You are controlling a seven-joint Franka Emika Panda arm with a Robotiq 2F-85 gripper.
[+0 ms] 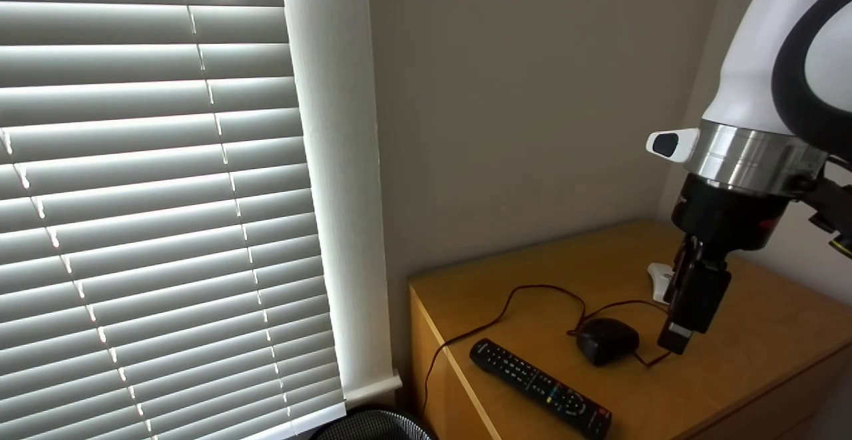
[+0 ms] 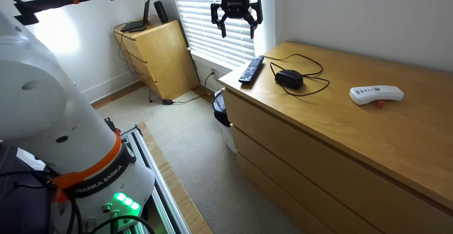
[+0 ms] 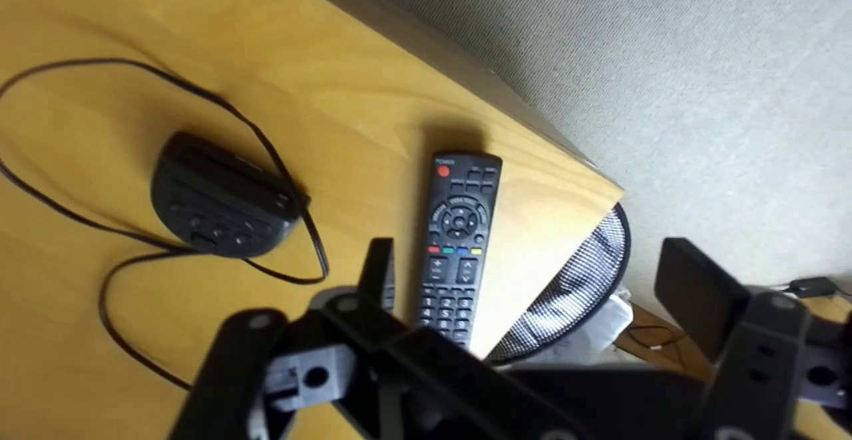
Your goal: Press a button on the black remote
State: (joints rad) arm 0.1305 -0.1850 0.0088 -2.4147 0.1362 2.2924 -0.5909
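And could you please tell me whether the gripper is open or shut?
The gripper is open: the wrist view shows its fingers standing wide apart.

In an ext. view: high by robot base (image 2: 102, 181), angled over front edge of dresser top (image 2: 339, 117). In an ext. view: closer, facing back edge (image 1: 532, 257). Wrist cam: v. close, steeply down at front corner (image 3: 602, 192). Both ext. views share edge nearest window (image 1: 153, 194).
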